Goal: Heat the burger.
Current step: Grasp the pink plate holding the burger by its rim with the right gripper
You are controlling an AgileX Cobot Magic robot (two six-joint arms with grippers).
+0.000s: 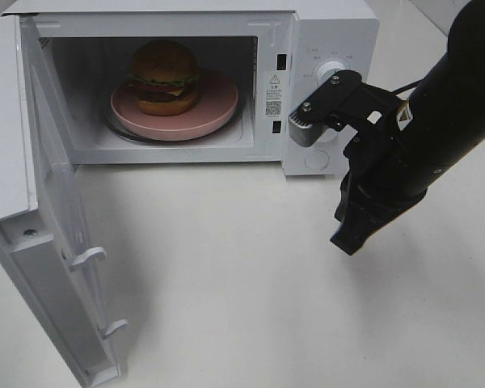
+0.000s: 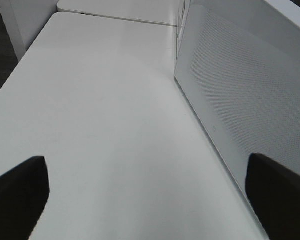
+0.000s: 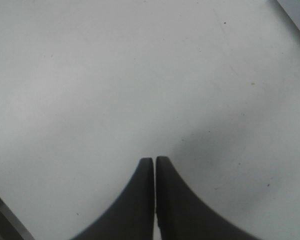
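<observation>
The burger (image 1: 163,74) sits on the pink plate (image 1: 222,101) inside the open microwave (image 1: 331,24). Right jaws are clenched, empty, over the bench (image 1: 226,267); left jaws stand released beside the door (image 2: 240,95).

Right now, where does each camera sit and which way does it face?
Exterior high: mounted high, looking down into the microwave at the burger on its pink plate; right gripper shows.
Left wrist: on the left arm, looking along the table beside the microwave door; open left gripper shows.
Right wrist: on the right arm, looking down at the table; shut fingers show.
Shared: exterior and left wrist both show the door.
</observation>
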